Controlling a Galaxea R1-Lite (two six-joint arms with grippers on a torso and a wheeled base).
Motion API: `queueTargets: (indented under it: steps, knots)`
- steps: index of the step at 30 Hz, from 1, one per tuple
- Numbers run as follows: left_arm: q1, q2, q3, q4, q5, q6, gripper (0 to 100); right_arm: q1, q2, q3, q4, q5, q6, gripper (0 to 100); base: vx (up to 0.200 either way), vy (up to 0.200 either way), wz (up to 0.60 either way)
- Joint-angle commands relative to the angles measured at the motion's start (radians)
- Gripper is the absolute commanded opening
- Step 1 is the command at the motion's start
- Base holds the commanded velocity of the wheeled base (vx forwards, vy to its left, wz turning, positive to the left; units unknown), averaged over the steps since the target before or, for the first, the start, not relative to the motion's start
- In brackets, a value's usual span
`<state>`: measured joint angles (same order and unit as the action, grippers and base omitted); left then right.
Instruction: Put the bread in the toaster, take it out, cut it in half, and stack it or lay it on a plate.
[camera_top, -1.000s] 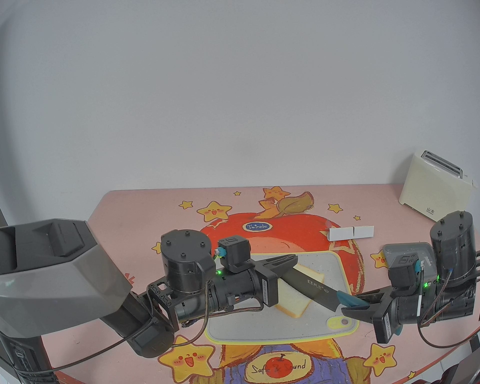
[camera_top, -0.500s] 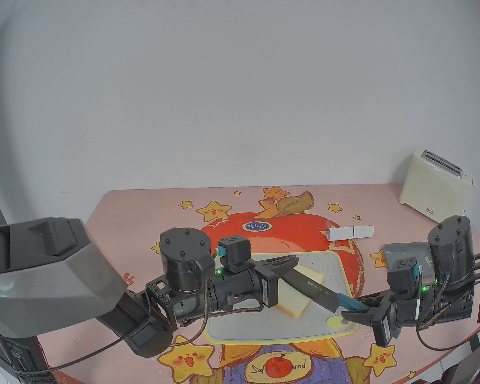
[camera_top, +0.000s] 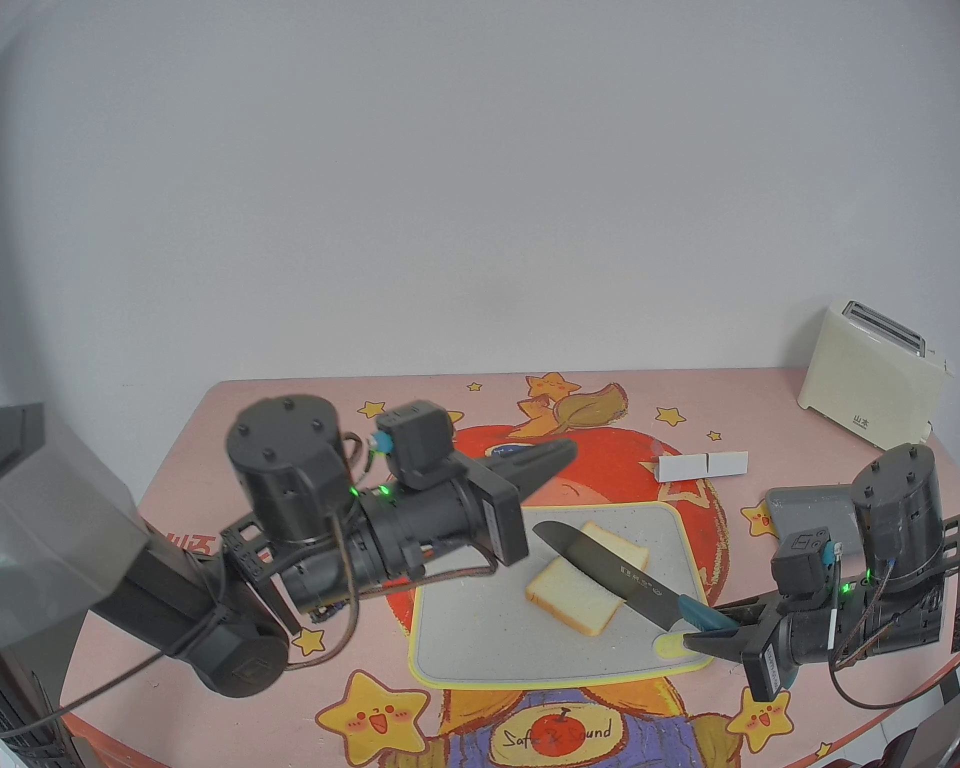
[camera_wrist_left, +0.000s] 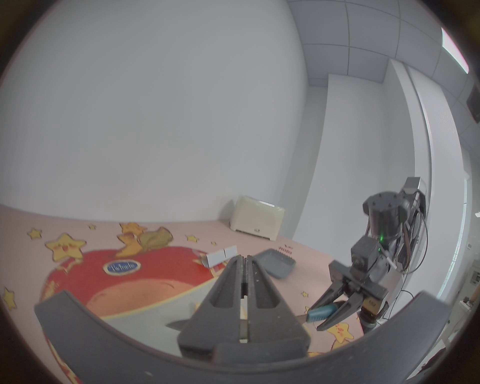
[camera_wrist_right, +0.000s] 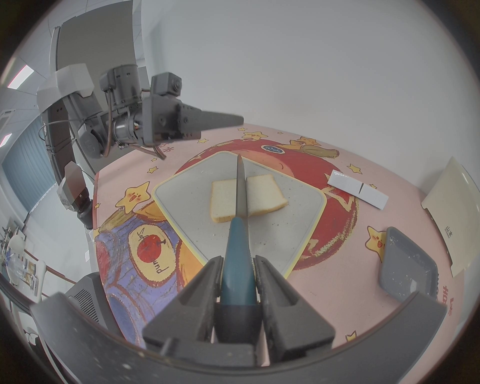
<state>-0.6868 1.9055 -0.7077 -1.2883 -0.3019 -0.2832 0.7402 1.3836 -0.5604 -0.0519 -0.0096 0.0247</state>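
Two claws: my right claw (camera_top: 702, 636) clamps the knife (camera_top: 622, 574), blade across the bread (camera_top: 568, 600) just ahead; my left claw (camera_top: 563, 449) closed, empty.

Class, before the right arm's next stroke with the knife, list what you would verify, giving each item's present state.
1. Right gripper shut on teal-handled, dark-bladed knife: ok.
2. Blade crosses middle of pale square bread slice: ok.
3. Slice lies flat on white, yellow-rimmed cutting board: ok.
4. Left gripper, shut, raised clear of blade: ok.
5. Slice cut fully through: cannot tell.
6. Grey rectangular plate stands right of board: ok.
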Motion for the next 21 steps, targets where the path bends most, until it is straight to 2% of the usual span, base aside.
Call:
queueTargets:
  steps: [1, 2, 3, 4, 5, 6, 9, 11, 12, 14, 16, 19, 21]
  knots:
    - [0.110, -0.143, 0.010, -0.002, 0.030, 0.073, 0, -0.004, -0.002, -0.001, -0.011, -0.001, -0.002, 0, 0.000, 0.000, 0.00]
    - [0.161, -0.174, 0.020, -0.003, 0.058, 0.131, 0, -0.004, -0.006, -0.001, -0.011, -0.001, -0.003, 0, 0.000, 0.000, 0.00]
    - [0.185, -0.186, 0.024, -0.003, 0.066, 0.165, 0, -0.004, -0.006, -0.001, -0.011, -0.001, -0.003, 0, 0.000, 0.000, 0.00]
    - [0.222, -0.212, 0.027, -0.003, 0.072, 0.211, 0, -0.002, -0.009, -0.001, -0.011, -0.001, -0.003, 0, 0.000, 0.000, 0.00]
    - [0.234, -0.226, 0.028, -0.003, 0.073, 0.223, 0, -0.002, -0.011, -0.001, -0.013, -0.001, -0.003, 0, 0.000, 0.000, 0.00]
    - [0.270, -0.283, 0.043, -0.002, 0.070, 0.257, 0, 0.002, -0.014, -0.003, -0.013, -0.001, -0.003, 0, 0.000, 0.000, 0.00]
    - [0.291, -0.375, 0.080, 0.007, 0.061, 0.256, 0, 0.005, -0.017, -0.007, -0.014, -0.001, -0.003, 0, 0.000, 0.000, 0.00]
    - [0.291, -0.470, 0.197, 0.000, 0.003, 0.249, 0, 0.005, -0.021, -0.009, -0.017, -0.003, -0.003, 0, 0.000, 0.000, 0.00]
    - [0.293, -0.505, 0.238, 0.000, -0.039, 0.248, 0, 0.005, -0.023, -0.010, -0.017, -0.003, -0.003, 0, 0.000, 0.000, 0.00]
    - [0.303, -0.559, 0.290, -0.002, -0.091, 0.240, 0, 0.005, -0.026, -0.015, -0.019, -0.003, -0.003, 0, 0.000, 0.000, 0.00]
    - [0.349, -0.591, 0.347, 0.001, -0.134, 0.230, 0, -0.001, -0.028, -0.019, -0.029, -0.003, -0.003, 0, 0.000, 0.000, 0.00]
    - [0.394, -0.599, 0.390, 0.001, -0.149, 0.236, 0, -0.007, -0.028, -0.021, -0.049, -0.003, -0.003, 0, 0.000, 0.000, 0.00]
    - [0.395, -0.608, 0.416, 0.001, -0.140, 0.236, 0, -0.007, -0.028, -0.021, -0.062, -0.003, -0.002, 0, 0.000, 0.000, 0.00]
